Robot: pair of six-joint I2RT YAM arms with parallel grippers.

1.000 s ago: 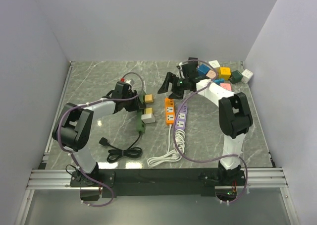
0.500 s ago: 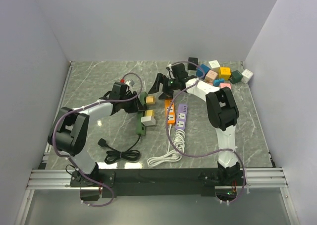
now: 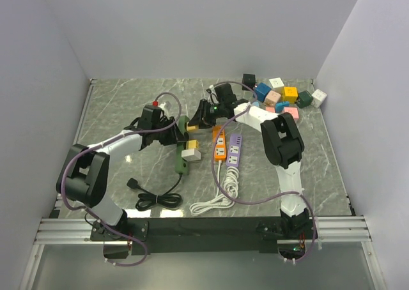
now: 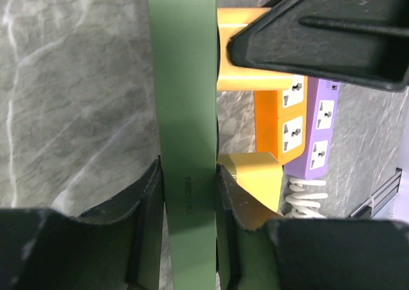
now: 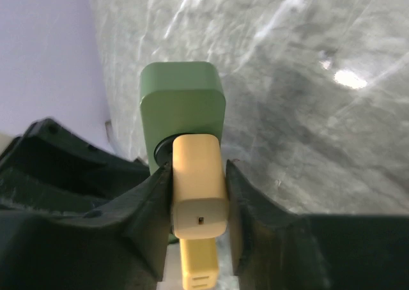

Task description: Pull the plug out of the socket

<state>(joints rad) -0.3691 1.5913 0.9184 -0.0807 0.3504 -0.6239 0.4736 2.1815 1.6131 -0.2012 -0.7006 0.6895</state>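
Worktop of grey marble [image 3: 128, 101]: left tool [image 4: 186, 172] clenched around long green plastic socket strip [image 4: 182, 79] near centre. Right tool [image 5: 198, 172] grasps pale yellow boxy plug [image 5: 198, 204], seated near strip's 12 o'clock end.

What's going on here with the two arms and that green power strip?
The left gripper clamps the green power strip by its sides. The right gripper is shut around the yellow plug at the strip's far end. The plug sits in its socket; the pull is not yet done.
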